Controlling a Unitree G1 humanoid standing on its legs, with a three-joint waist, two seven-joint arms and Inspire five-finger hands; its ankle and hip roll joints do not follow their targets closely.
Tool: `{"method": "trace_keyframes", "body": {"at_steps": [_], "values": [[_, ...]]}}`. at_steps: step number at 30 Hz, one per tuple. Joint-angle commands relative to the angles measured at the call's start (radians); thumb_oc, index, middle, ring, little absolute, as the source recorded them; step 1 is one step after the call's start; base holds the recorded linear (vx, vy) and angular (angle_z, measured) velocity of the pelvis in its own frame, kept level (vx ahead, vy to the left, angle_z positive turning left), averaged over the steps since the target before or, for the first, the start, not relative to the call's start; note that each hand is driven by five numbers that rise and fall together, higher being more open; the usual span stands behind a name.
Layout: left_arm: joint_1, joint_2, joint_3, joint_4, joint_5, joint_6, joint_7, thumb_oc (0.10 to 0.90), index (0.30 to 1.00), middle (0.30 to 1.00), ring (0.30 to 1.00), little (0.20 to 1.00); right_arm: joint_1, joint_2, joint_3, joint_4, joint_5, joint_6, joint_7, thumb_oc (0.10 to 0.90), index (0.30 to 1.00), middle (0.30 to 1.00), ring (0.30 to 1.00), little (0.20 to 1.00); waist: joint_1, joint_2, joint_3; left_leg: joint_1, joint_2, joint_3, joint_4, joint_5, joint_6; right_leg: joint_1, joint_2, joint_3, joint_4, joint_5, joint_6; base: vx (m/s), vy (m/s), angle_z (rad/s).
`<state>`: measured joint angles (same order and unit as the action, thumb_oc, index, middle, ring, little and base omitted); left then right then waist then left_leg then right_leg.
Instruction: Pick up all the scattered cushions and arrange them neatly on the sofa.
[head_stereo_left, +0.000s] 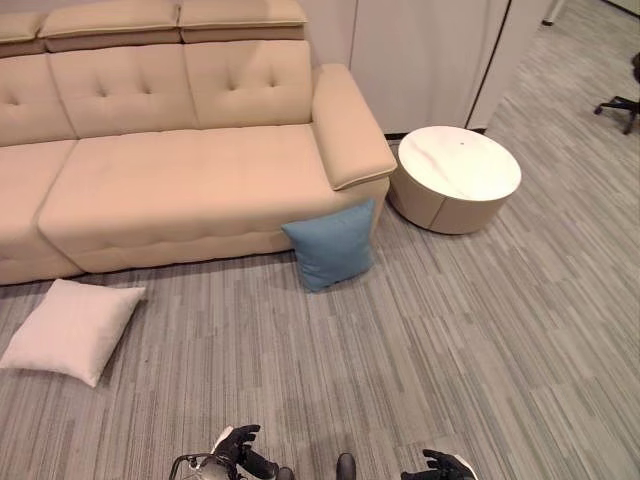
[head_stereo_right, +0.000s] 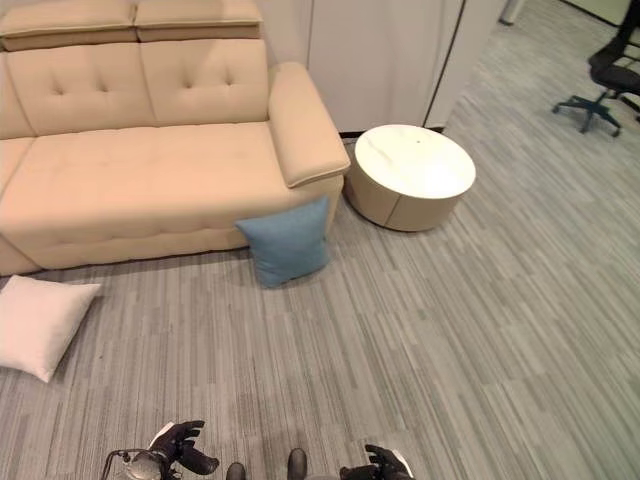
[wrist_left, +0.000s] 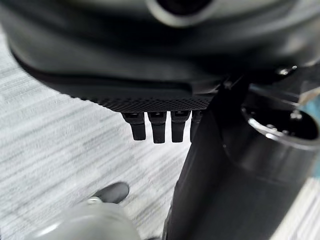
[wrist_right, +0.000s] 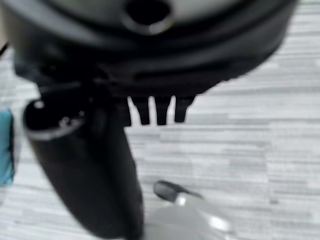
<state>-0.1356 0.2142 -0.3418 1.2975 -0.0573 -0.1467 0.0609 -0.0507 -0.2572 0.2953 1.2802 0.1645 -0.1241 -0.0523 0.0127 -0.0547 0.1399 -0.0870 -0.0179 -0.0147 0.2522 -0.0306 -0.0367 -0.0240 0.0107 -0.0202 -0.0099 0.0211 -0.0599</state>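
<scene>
A blue cushion (head_stereo_left: 330, 243) stands on the floor, leaning against the front of the beige sofa (head_stereo_left: 180, 180) below its right armrest. A white cushion (head_stereo_left: 70, 328) lies flat on the carpet at the left, just in front of the sofa. The sofa's seat is bare. My left hand (head_stereo_left: 238, 445) and right hand (head_stereo_left: 440, 465) hang low at the near edge, far from both cushions. Each holds nothing. In the wrist views the left hand's fingers (wrist_left: 152, 127) and the right hand's fingers (wrist_right: 160, 112) point relaxed over the carpet.
A round white low table (head_stereo_left: 455, 175) stands right of the sofa's armrest, close to the blue cushion. A black office chair (head_stereo_right: 605, 85) is at the far right. White cabinet doors (head_stereo_left: 420, 60) line the wall behind. Grey striped carpet stretches between me and the sofa.
</scene>
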Motion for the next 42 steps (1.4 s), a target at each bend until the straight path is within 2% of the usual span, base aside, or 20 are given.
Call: {"method": "trace_keyframes", "body": {"at_steps": [1,5,9,13,17,18,19,20,21,22,25,26,29,31,34,35,36,37,40,42], "values": [[-0.042,-0.028,-0.024,-0.005,0.004,-0.037,0.017,0.8,0.9,0.9,0.9,0.9,0.004,-0.038,0.014,-0.002,0.023,-0.02,-0.022,0.8,0.9,0.9,0.9,0.9,-0.02,-0.021,0.011,-0.038,0.007,-0.057,0.07,0.01,0.006,0.05,-0.011,0.069,0.038,-0.056,0.079,0.12,-0.053,-0.03],[-0.034,-0.034,-0.03,-0.005,0.005,-0.038,0.02,0.8,0.9,0.9,0.9,0.9,0.008,-0.045,0.011,-0.001,0.022,-0.024,-0.027,0.8,0.9,0.9,0.9,0.9,-0.013,-0.023,-0.002,-0.071,-0.031,-0.052,-0.028,-0.024,0.022,0.088,-0.012,0.079,0.002,-0.067,0.088,0.17,-0.003,-0.04],[-0.031,-0.035,-0.036,-0.006,0.01,-0.041,0.013,0.8,0.9,0.9,0.9,0.9,0.008,-0.045,0.016,0.005,0.013,-0.022,-0.033,0.8,0.9,0.9,0.9,0.9,0.006,-0.013,-0.004,-0.119,-0.067,-0.062,-0.108,0.027,0.022,0.112,0.009,0.103,-0.005,-0.078,0.09,0.16,0.039,-0.02],[-0.016,-0.031,-0.02,0.0,0.016,-0.039,0.012,0.8,0.9,0.9,0.9,0.9,0.01,-0.036,0.012,0.006,-0.002,-0.02,-0.029,0.8,0.9,0.9,0.9,0.9,0.02,-0.011,-0.029,-0.072,-0.077,-0.083,-0.155,0.021,0.045,0.133,0.002,0.129,0.017,-0.101,0.109,0.24,0.108,-0.54],[-0.009,-0.024,-0.011,0.007,0.02,-0.036,0.004,0.8,0.9,0.9,0.9,0.9,-0.003,-0.024,0.01,-0.018,0.008,-0.023,-0.016,0.8,0.9,0.9,0.9,0.9,0.04,-0.017,-0.04,-0.021,-0.08,-0.072,-0.163,-0.014,0.08,0.098,-0.028,0.125,0.167,-0.085,0.149,0.18,0.094,-0.5],[-0.01,-0.021,-0.012,0.007,0.021,-0.034,0.003,0.8,0.9,0.9,0.9,0.9,-0.011,-0.022,0.012,-0.026,0.008,-0.023,-0.013,0.8,0.9,0.9,0.9,0.9,0.04,-0.016,-0.035,-0.006,-0.082,-0.073,-0.159,-0.026,0.092,0.064,-0.035,0.124,0.244,-0.051,0.166,0.17,0.084,-0.29],[-0.011,-0.017,-0.012,0.004,0.018,-0.031,0.002,0.8,0.9,0.9,0.9,0.9,-0.024,-0.016,0.017,-0.036,0.009,-0.022,-0.012,0.8,0.9,0.9,0.9,0.9,0.036,-0.01,-0.017,0.019,-0.08,-0.076,-0.151,-0.041,0.114,0.0,-0.046,0.107,0.38,0.032,0.194,0.12,0.051,-0.17],[-0.011,-0.017,-0.012,0.004,0.018,-0.03,0.001,0.8,0.9,0.9,0.9,0.9,-0.024,-0.016,0.017,-0.036,0.009,-0.022,-0.012,0.8,0.9,0.9,0.9,0.9,0.036,-0.011,-0.016,0.019,-0.08,-0.076,-0.15,-0.042,0.114,0.0,-0.046,0.107,0.382,0.031,0.194,0.17,0.063,-0.1],[-0.012,-0.015,-0.013,0.003,0.018,-0.031,0.003,0.8,0.9,0.9,0.9,0.9,-0.034,-0.011,0.011,-0.056,0.022,-0.027,-0.014,0.8,0.9,0.9,0.9,0.9,0.027,0.007,-0.007,0.052,-0.072,-0.091,-0.155,-0.055,0.127,-0.062,-0.047,0.08,0.464,0.059,0.198,0.16,0.053,0.0],[-0.01,-0.016,-0.014,0.003,0.018,-0.032,0.004,0.8,0.9,0.9,0.9,0.9,-0.034,-0.008,0.011,-0.061,0.025,-0.028,-0.016,0.8,0.9,0.9,0.9,0.9,0.025,0.013,-0.008,0.072,-0.068,-0.097,-0.163,-0.062,0.129,-0.088,-0.057,0.055,0.469,0.044,0.19,0.25,0.041,0.08],[-0.008,-0.019,-0.011,0.013,0.02,-0.033,0.002,0.8,0.9,0.9,0.9,0.9,-0.039,-0.005,0.022,-0.066,0.019,-0.03,-0.016,0.8,0.9,0.9,0.9,0.9,0.024,0.016,-0.014,0.127,-0.057,-0.105,-0.192,-0.091,0.123,-0.118,-0.098,-0.037,0.325,-0.016,0.163,0.29,-0.095,0.07],[-0.01,-0.022,-0.01,0.022,0.017,-0.033,0.004,0.8,0.9,0.9,0.9,0.9,-0.048,-0.004,0.032,-0.062,0.015,-0.029,-0.016,0.8,0.9,0.9,0.9,0.9,0.015,0.014,-0.014,0.165,-0.054,-0.122,-0.208,-0.105,0.117,-0.158,-0.093,-0.052,0.232,0.002,0.165,0.27,-0.129,-0.03],[-0.01,-0.024,-0.014,0.024,0.023,-0.038,0.005,0.8,0.9,0.9,0.9,0.9,-0.046,-0.01,0.037,-0.055,0.003,-0.023,-0.017,0.8,0.9,0.9,0.9,0.9,-0.008,0.018,-0.011,0.228,-0.035,-0.154,-0.223,-0.124,0.099,-0.189,-0.062,-0.02,0.153,0.032,0.177,0.35,-0.183,0.04],[0.002,-0.026,-0.017,0.035,0.044,-0.042,0.001,0.8,0.9,0.9,0.9,0.9,-0.026,-0.012,0.037,-0.047,0.003,-0.025,-0.012,0.8,0.9,0.9,0.9,0.9,-0.014,0.01,-0.034,0.247,-0.008,-0.165,-0.211,-0.124,0.071,-0.143,-0.048,-0.003,0.109,0.026,0.152,0.33,-0.3,0.39],[0.007,-0.026,-0.01,0.036,0.034,-0.041,0.006,0.8,0.9,0.9,0.9,0.9,-0.015,-0.02,0.035,-0.041,0.008,-0.029,-0.015,0.8,0.9,0.9,0.9,0.9,-0.014,0.014,-0.046,0.219,0.027,-0.175,-0.147,-0.054,0.023,-0.095,-0.022,-0.012,0.083,0.011,0.122,0.18,-0.226,0.53],[0.007,-0.026,-0.01,0.036,0.034,-0.041,0.006,0.8,0.9,0.9,0.9,0.9,-0.015,-0.02,0.036,-0.041,0.008,-0.029,-0.015,0.8,0.9,0.9,0.9,0.9,-0.015,0.015,-0.045,0.218,0.027,-0.176,-0.146,-0.055,0.023,-0.094,-0.022,-0.014,0.082,0.011,0.122,0.08,-0.134,0.38],[0.002,-0.027,-0.01,0.033,0.028,-0.041,0.006,0.8,0.9,0.9,0.9,0.9,-0.014,-0.023,0.034,-0.041,0.011,-0.029,-0.015,0.8,0.9,0.9,0.9,0.9,-0.015,0.015,-0.042,0.199,0.033,-0.175,-0.108,-0.027,0.007,-0.078,-0.018,-0.016,0.073,0.005,0.114,0.08,-0.183,0.19],[-0.008,-0.028,-0.016,0.015,0.016,-0.043,0.012,0.8,0.9,0.9,0.9,0.9,-0.016,-0.032,0.031,-0.045,0.025,-0.033,-0.021,0.8,0.9,0.9,0.9,0.9,-0.012,0.004,-0.026,0.141,0.041,-0.154,-0.007,0.024,-0.008,-0.046,-0.017,-0.015,0.056,-0.004,0.096,0.08,-0.181,0.02],[-0.021,-0.028,-0.021,-0.004,0.001,-0.043,0.017,0.8,0.9,0.9,0.9,0.9,-0.016,-0.039,0.027,-0.042,0.037,-0.033,-0.024,0.8,0.9,0.9,0.9,0.9,-0.009,-0.013,-0.011,0.079,0.056,-0.11,0.078,0.041,-0.008,-0.006,-0.02,-0.017,0.028,-0.015,0.079,0.11,-0.187,0.21],[-0.023,-0.037,-0.031,-0.005,0.003,-0.044,0.015,0.8,0.9,0.9,0.9,0.9,-0.012,-0.044,0.024,-0.036,0.042,-0.034,-0.023,0.8,0.9,0.9,0.9,0.9,-0.007,-0.021,-0.015,0.047,0.036,-0.078,0.032,-0.01,0.001,0.026,-0.027,-0.022,0.003,-0.026,0.082,0.18,-0.099,0.21]]}}
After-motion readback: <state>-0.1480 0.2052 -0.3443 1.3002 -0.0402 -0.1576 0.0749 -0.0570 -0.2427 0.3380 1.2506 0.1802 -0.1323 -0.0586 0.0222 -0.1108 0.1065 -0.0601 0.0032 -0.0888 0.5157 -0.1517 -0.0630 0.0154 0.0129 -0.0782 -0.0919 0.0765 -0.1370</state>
